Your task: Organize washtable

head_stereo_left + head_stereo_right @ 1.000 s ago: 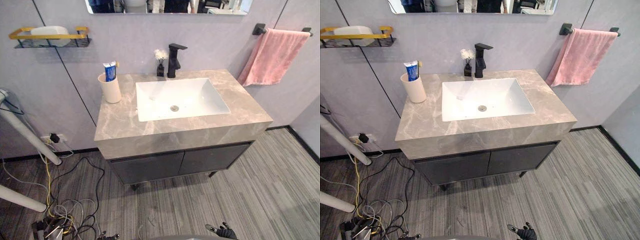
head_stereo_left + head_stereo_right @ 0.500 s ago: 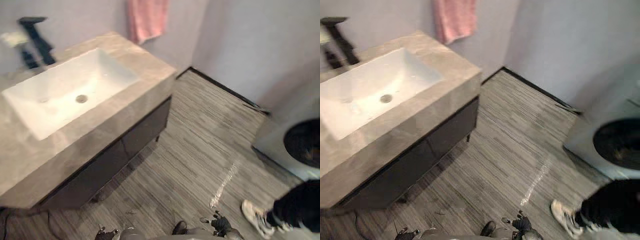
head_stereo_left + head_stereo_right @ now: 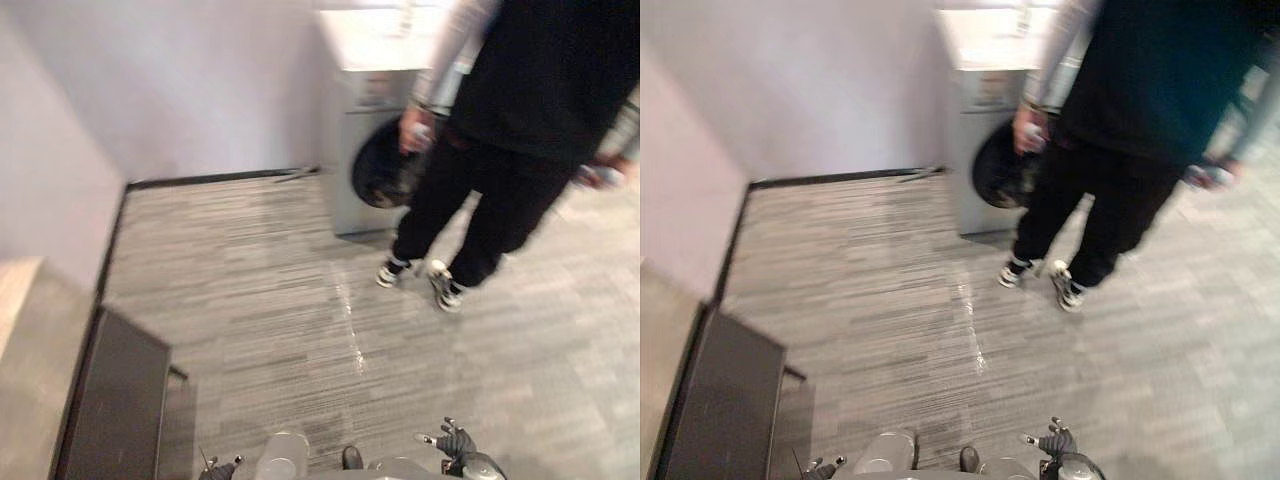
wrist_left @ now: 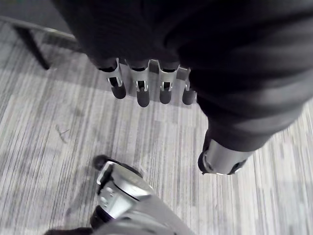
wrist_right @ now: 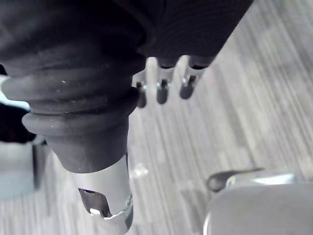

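Both arms hang low, left hand point(image 4: 142, 95) and right hand point(image 5: 161, 92) slack-fingered and empty; sensibly, I'd judge, since the washtable's tabletop point(image 3: 22, 380) lies off at lower left, beyond reach; a person point(image 3: 500, 150) stands upper right.

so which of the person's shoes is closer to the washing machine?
The shoe toward the view's left, just off the front of the washing machine. The other shoe stands farther out, nearer the robot.
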Tool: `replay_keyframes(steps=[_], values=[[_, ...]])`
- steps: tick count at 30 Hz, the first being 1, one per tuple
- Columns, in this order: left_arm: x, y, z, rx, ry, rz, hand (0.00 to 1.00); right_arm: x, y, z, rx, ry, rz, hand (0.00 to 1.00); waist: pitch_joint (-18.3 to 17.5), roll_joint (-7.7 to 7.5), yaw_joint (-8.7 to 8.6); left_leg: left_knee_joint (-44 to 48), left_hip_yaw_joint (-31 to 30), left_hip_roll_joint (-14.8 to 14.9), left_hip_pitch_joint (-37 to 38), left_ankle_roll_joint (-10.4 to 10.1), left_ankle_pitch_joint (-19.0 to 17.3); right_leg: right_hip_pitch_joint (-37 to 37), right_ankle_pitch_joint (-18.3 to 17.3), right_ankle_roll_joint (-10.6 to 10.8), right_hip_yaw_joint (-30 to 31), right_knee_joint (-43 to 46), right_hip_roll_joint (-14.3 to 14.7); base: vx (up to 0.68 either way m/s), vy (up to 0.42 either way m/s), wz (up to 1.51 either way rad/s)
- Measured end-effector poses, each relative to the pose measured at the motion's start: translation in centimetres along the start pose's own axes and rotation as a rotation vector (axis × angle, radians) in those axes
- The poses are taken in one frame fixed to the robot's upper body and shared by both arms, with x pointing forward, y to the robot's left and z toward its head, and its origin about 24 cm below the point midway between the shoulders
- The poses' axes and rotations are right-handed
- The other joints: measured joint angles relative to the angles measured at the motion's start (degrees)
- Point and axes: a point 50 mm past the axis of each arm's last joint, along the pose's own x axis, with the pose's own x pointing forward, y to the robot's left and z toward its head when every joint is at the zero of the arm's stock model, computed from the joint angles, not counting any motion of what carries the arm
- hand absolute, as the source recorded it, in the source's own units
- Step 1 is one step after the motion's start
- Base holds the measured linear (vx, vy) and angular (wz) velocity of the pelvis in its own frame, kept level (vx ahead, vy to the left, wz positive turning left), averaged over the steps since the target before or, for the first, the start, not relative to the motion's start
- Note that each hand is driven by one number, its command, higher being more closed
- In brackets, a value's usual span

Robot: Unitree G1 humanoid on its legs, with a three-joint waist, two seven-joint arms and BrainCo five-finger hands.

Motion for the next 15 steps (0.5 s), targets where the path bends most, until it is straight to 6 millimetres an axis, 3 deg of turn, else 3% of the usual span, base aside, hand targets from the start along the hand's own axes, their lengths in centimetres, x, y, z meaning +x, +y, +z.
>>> replay_keyframes(steps=[1,3,7,8,9,10,11,13,15], values=[[0.1,0.3,0.0,0.009,0.001,0.005,0.00,-0.1,0.4,-0.3,-0.009,0.011,0.008,0.00,-0.1,0.15,-0.45,-1.6,5.6,1.2,1.8,4.6,0.8,-0.1,1.7,2.5,5.2,-2.0,-0.2,0.16,0.373,-2.77],[0.4,0.5,1.3,0.021,-0.034,0.007,0.00,0.0,0.9,-0.3,0.022,0.017,0.012,0.00,0.4,-0.42,-0.28,-1.8,15.1,4.1,3.0,6.6,-0.4,-1.4,6.5,6.4,10.4,-4.8,0.3,0.07,0.410,-2.44],[0.7,0.2,2.5,0.054,-0.064,-0.017,0.00,-0.1,0.9,-0.5,0.063,0.028,-0.002,0.00,0.5,-1.01,-0.55,-3.6,29.5,5.1,6.6,9.9,-1.8,-4.1,13.4,8.1,17.1,-7.9,0.6,-0.03,0.280,-2.78],[0.8,-0.1,3.2,0.050,-0.088,-0.024,0.00,0.0,0.8,-0.1,0.083,0.020,-0.007,0.00,0.7,-0.78,-1.04,-3.8,34.4,5.7,6.6,11.7,-2.2,-5.8,14.6,6.1,14.0,-8.9,0.4,-0.11,0.156,-2.30],[0.8,-0.3,3.8,0.046,-0.109,-0.028,0.00,0.1,0.8,0.1,0.093,0.021,-0.007,0.00,0.8,-0.62,-0.91,-3.5,39.4,6.1,6.7,12.7,-2.7,-8.3,12.1,2.2,1.5,-6.0,-1.0,-0.11,0.146,-2.20],[0.8,-0.4,4.0,0.042,-0.115,-0.031,0.00,0.2,0.8,0.2,0.093,0.021,-0.007,0.00,0.9,-0.53,-0.58,-3.3,41.8,6.2,7.0,12.8,-2.8,-9.3,10.4,0.1,-5.9,-3.9,-2.5,-0.09,0.117,-2.02],[0.8,-0.6,4.2,0.030,-0.117,-0.038,0.00,0.2,0.8,0.2,0.098,0.018,-0.006,0.00,1.1,-0.07,-0.17,-3.1,44.8,6.3,7.9,12.8,-2.8,-9.7,6.7,-2.7,-20.6,-0.5,-6.5,-0.07,0.083,-1.56],[0.8,-0.6,3.9,0.019,-0.104,-0.037,0.00,0.1,0.6,0.1,0.097,0.020,-0.008,0.00,1.3,0.52,-0.36,-3.2,47.9,6.5,10.0,12.9,-2.8,-7.3,0.9,-2.5,-36.4,5.5,-12.2,-0.12,0.031,-1.37],[0.8,-0.4,3.7,0.020,-0.099,-0.035,0.00,0.1,0.6,0.0,0.095,0.023,-0.008,0.00,1.2,0.42,-0.30,-3.2,49.5,6.7,11.0,12.9,-2.8,-4.7,-1.1,-1.8,-38.8,6.4,-13.5,-0.11,-0.060,-0.69]])
